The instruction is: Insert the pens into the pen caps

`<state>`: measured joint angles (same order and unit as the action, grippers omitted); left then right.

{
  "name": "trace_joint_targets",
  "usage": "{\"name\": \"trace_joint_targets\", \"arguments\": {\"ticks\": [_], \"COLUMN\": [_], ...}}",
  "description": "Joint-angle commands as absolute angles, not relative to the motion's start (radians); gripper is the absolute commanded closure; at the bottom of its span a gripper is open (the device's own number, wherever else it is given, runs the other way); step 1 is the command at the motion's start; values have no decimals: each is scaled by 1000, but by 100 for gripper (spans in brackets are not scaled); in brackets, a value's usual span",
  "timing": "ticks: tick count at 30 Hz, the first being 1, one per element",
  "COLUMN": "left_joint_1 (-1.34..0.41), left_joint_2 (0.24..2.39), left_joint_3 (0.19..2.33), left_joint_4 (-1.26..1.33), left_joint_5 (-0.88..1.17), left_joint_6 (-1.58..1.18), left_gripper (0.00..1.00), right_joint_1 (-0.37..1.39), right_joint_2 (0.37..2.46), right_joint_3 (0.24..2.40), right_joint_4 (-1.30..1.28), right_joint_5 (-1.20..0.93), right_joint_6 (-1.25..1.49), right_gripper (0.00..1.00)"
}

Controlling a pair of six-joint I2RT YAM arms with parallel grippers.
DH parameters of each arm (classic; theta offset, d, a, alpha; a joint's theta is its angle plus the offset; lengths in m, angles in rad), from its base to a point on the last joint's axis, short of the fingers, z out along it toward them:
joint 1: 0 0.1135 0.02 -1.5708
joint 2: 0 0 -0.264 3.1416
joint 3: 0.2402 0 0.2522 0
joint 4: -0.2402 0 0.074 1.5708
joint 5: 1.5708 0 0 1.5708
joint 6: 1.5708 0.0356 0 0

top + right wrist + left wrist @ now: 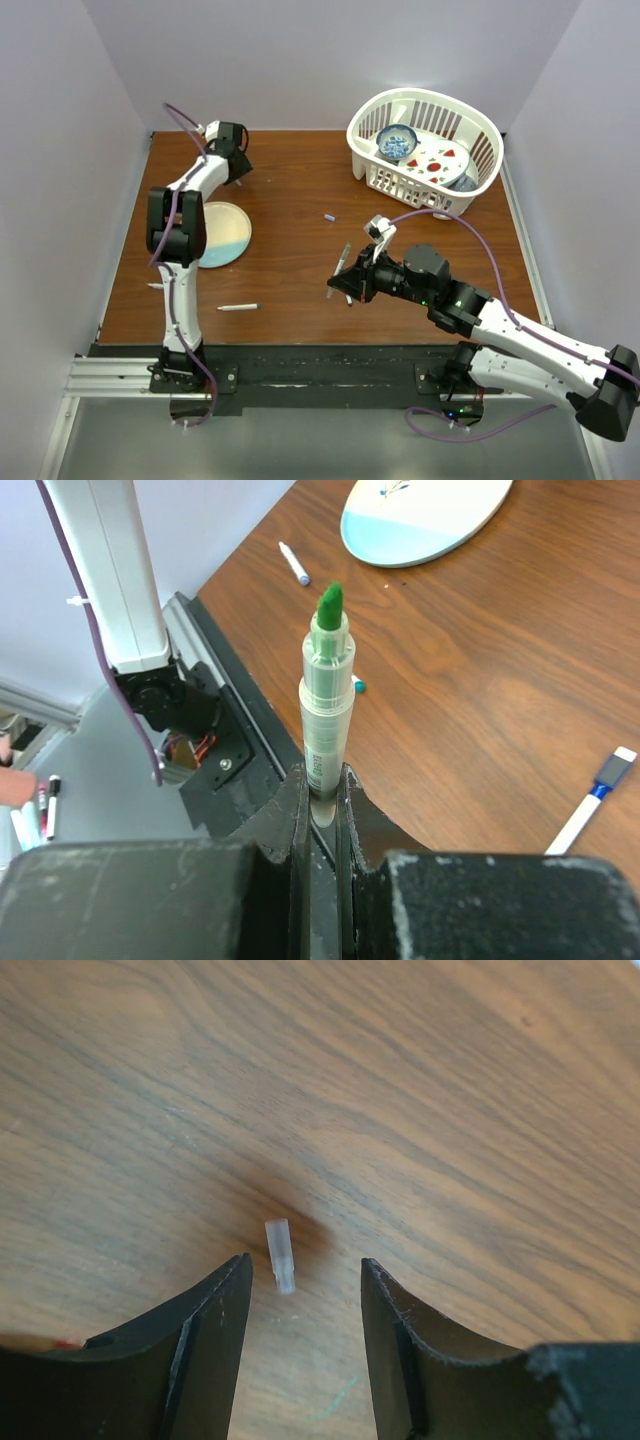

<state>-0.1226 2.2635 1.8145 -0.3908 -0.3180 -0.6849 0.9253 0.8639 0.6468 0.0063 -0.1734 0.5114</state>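
Note:
My right gripper [348,283] [322,785] is shut on a pale pen with a green tip [327,690], held above the wood table with the tip pointing away from the wrist. The teal end of a white pen shows on the table just beyond it. My left gripper [238,172] [305,1265] is open at the far left, low over a small pale translucent cap [280,1255] that lies between its fingertips, touching neither. A white pen [238,307] [294,563] lies near the front edge. A small blue cap [329,216] lies mid-table.
A round cream and blue plate [230,235] [425,520] lies at the left, beside the left arm. A white basket [480,130] with dishes stands at the back right. A white stick with a blue band [590,810] lies to the right of the held pen.

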Motion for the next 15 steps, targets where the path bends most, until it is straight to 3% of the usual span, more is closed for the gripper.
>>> {"name": "trace_joint_targets", "arguments": {"ticks": [1, 15], "left_joint_1": [-110, -110], "left_joint_2": [2293, 2332], "left_joint_3": [1885, 1858], "left_joint_4": [-387, -388], "left_joint_5": [-345, -351], "left_joint_6": [-657, -626], "left_gripper": [49, 63], "right_joint_1": [925, 925], "right_joint_2": [861, 861], "right_joint_3": [687, 683], "right_joint_4": [21, 26], "right_joint_5": [-132, -127], "right_joint_6": [466, 422], "right_gripper": [100, 100]}}
